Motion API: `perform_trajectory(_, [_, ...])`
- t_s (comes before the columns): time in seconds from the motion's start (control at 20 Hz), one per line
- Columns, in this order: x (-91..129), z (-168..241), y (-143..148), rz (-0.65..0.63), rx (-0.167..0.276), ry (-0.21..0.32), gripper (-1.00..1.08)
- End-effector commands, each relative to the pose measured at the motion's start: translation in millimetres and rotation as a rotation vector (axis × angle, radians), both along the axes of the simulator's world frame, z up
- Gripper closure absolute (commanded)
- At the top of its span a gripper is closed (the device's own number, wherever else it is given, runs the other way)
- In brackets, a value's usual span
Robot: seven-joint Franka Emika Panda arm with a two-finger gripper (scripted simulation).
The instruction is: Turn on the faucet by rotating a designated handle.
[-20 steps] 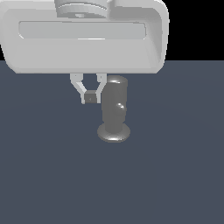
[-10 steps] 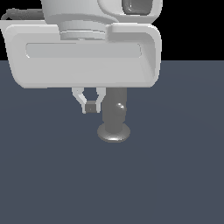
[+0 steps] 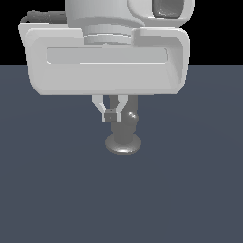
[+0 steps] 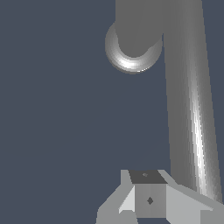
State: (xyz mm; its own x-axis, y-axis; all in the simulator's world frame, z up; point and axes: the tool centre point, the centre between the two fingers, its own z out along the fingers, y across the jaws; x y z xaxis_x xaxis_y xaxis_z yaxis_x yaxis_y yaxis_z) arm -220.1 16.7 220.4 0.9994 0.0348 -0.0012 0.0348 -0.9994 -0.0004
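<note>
We see a flat, matte slate-blue floor (image 3: pixel 190 190) running back to a black backdrop. On it stands the faucet (image 3: pixel 124 133), a glossy grey cylinder on a wider flared round base, its top hidden by the bulky white arm housing. In the wrist view the handle (image 4: pixel 188 100) is a smooth, shiny rod. Our gripper (image 3: pixel 110 115), at the faucet's exterior-view left, has its pale fingers together.

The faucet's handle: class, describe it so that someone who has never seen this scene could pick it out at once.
Start at the faucet, the glossy grey upright post on a flared round base on the dark floor. The handle is the thin straight grey rod jutting from its upper part, running close beside the fingers. Unlike the thick post, it is slender.
</note>
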Motion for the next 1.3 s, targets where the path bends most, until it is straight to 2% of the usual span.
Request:
perform_trajectory(0.0, [3,0,-13,-0.003,0.000,-0.001,1.08])
perform_trajectory(1.25, [26,0,-124,-0.003,0.000,-0.001,1.08])
